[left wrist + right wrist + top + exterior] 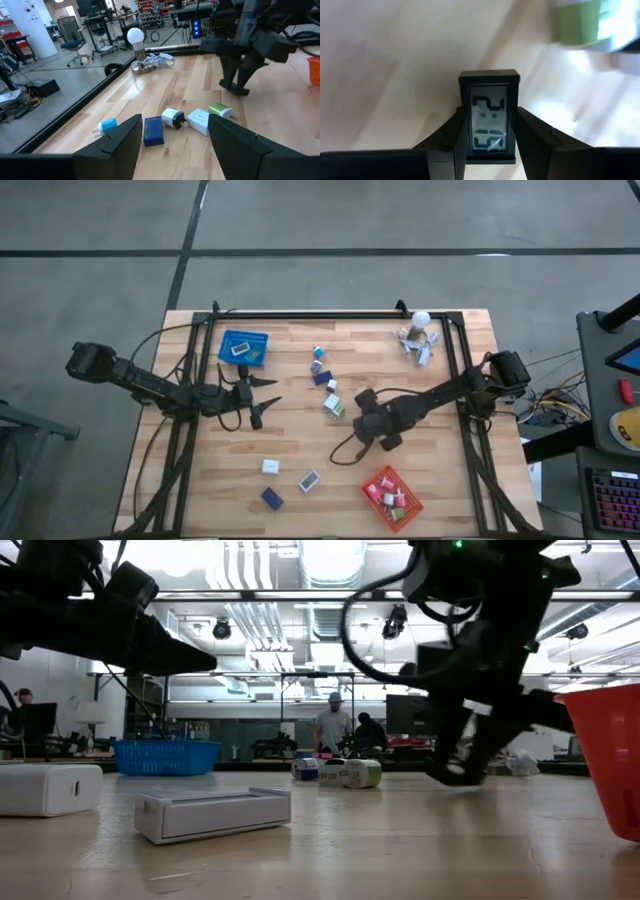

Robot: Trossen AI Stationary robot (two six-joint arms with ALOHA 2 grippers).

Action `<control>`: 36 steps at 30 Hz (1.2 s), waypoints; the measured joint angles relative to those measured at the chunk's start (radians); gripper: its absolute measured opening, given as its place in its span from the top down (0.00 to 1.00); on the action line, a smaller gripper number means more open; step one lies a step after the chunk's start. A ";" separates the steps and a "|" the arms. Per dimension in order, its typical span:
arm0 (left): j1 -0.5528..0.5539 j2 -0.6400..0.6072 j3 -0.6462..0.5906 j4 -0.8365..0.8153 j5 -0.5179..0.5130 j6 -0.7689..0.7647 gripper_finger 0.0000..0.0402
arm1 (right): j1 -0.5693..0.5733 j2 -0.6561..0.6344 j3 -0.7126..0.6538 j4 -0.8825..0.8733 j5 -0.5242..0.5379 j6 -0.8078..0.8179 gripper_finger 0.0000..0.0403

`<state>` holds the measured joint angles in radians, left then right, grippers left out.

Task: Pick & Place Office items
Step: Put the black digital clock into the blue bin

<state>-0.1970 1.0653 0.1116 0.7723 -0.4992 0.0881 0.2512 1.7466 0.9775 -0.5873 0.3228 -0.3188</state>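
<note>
Three loose items lie nearest on the worktop (pixel 200 510): a white box (pixel 270 466), a grey-and-white case (pixel 310 480) and a dark blue block (pixel 271 498). Beside them, the orange basket (pixel 372 501) already holds several small pink, red and green pieces.

Mid-worktop: right end effector (pixel 489 131), clenched on a small dark digital clock (pixel 489 116), sits close above the wood just beside a green-and-white plug block (pixel 334 405). Left end effector (pixel 268 392), released and empty, waits near the blue basket (pixel 228 340). A line of small blue, teal and white pieces (pixel 320 370) runs between them. At the far edge, a white ball-topped lamp and white cables (pixel 418 335).

Risk, as judged: the clock is pinched by its narrow sides only, so a fast swing toward a basket could let it twist or slip out.

Only the right wrist view reveals the clock; from above, the arm hides it. The low view suggests how close that end effector is to the surface.
</note>
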 joint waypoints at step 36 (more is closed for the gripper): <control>0.051 0.000 0.102 0.085 0.017 -0.305 0.42 | -0.141 0.006 0.163 0.621 0.544 -0.339 0.70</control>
<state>-0.1465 1.0657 0.2138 0.8568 -0.4820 -0.2165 0.1105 1.7527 1.1404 0.0341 0.8669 -0.6575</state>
